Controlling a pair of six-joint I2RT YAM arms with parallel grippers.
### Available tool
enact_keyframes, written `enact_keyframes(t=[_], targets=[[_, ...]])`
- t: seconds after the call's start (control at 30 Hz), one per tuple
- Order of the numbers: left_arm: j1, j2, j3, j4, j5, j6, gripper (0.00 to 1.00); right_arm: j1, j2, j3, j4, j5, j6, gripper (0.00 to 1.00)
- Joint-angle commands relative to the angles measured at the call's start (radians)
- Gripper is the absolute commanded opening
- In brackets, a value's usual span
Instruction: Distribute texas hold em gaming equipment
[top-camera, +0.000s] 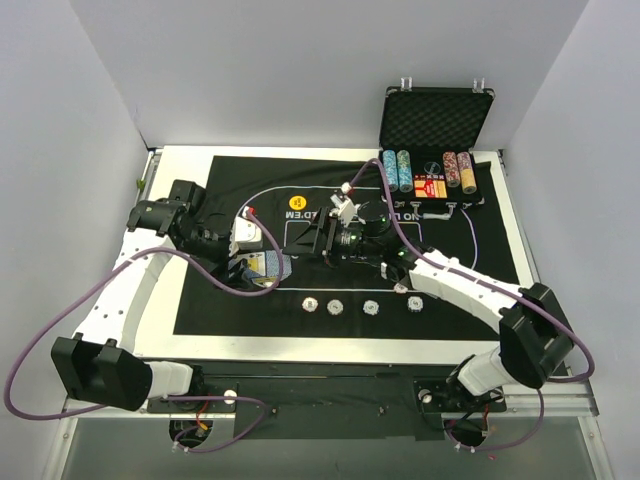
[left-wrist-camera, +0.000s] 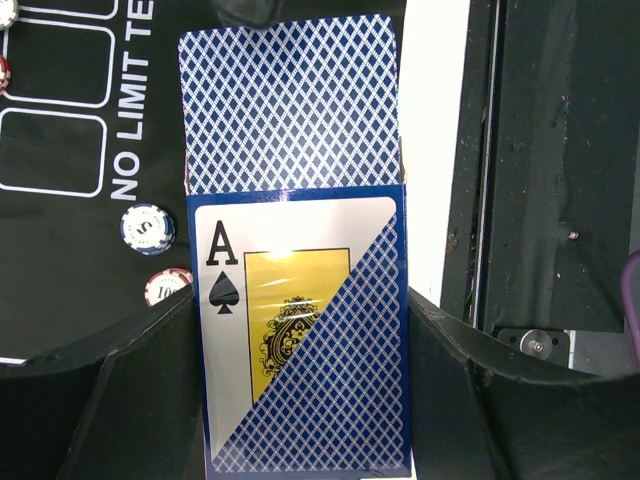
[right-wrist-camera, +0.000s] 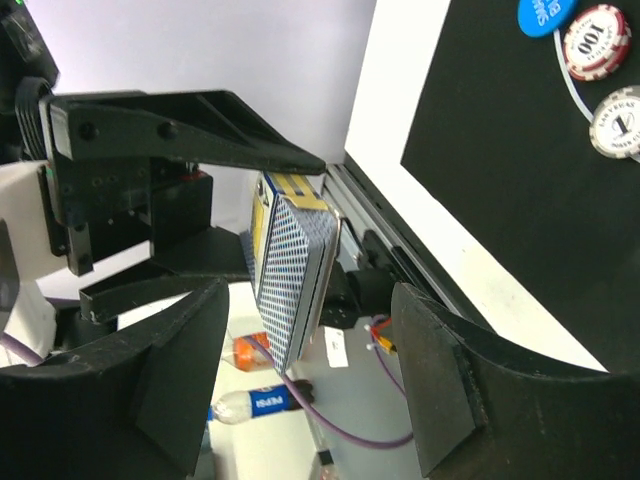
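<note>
Four poker chips set toward the worktop's near edge, stacks unserved in the case; left end effector pinches the undealt card deck, right end effector spread

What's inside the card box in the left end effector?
A blue-backed card sticks partway out of the card box. How many cards lie under it cannot be seen; the top card and the box cover them.
</note>
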Motion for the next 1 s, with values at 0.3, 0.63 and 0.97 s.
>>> enact_keyframes(t=[0.3, 0.63, 0.97], targets=[[0.004, -0.059, -0.030, 0.076, 0.055, -0.024, 0.13, 0.055, 0.022, 0.172, -0.340, -0.006, -0.219, 0.59], [0.001, -0.062, -0.025, 0.060, 0.061, -0.018, 0.13, 0.064, 0.062, 0.205, -0.301, -0.003, -0.190, 0.55], [0.001, -0.062, -0.016, 0.077, 0.072, -0.041, 0.13, 0.033, 0.013, 0.157, -0.324, 0.016, -0.204, 0.47]])
